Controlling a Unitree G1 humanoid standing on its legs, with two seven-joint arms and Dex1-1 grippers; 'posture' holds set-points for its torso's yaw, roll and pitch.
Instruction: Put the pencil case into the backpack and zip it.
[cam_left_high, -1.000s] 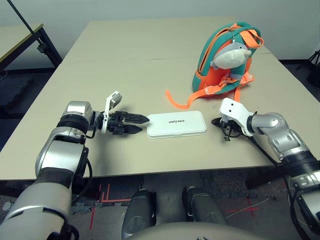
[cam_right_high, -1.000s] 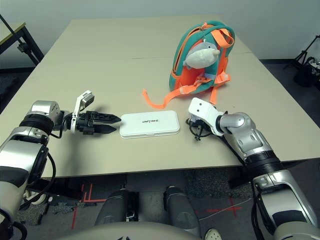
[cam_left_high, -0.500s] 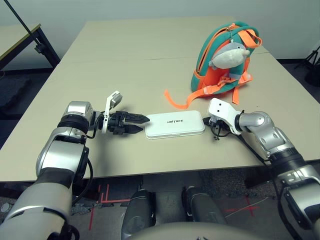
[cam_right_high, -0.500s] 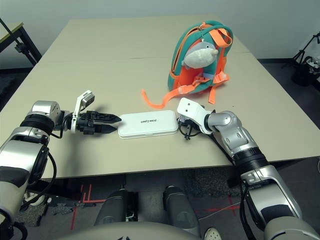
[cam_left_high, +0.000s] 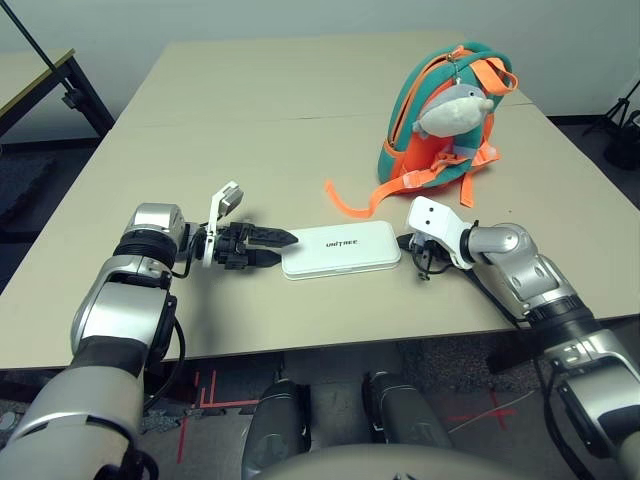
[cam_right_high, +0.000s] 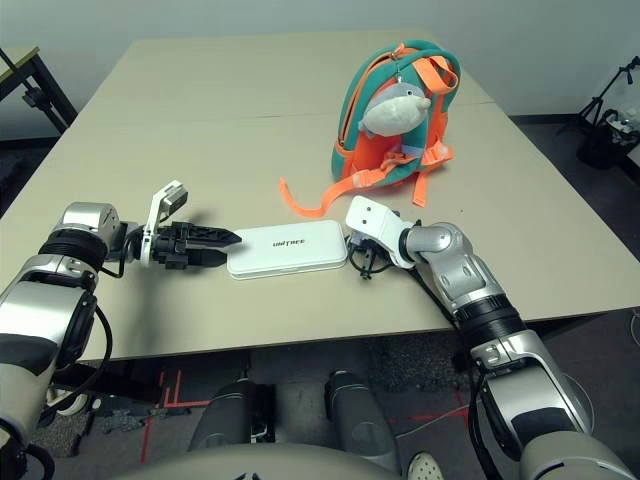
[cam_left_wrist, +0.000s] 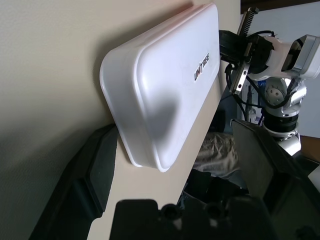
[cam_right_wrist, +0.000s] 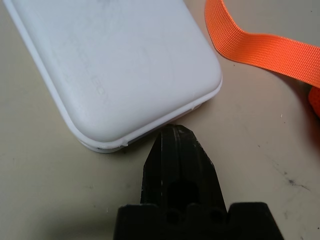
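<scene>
White, flat pencil case (cam_left_high: 341, 249) with rounded corners, dark lettering.

Right gripper (cam_right_wrist: 172, 137) moved in from just right of the pencil case (cam_left_high: 341, 248) to touch its right short end, case slid left toward the left gripper (cam_left_high: 282, 246), gap there closed.

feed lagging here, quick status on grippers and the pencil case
Left gripper open at the pencil case's left end. Right gripper shut, tips against its right end. Case flat on table; backpack upright behind, nothing blocking.
</scene>
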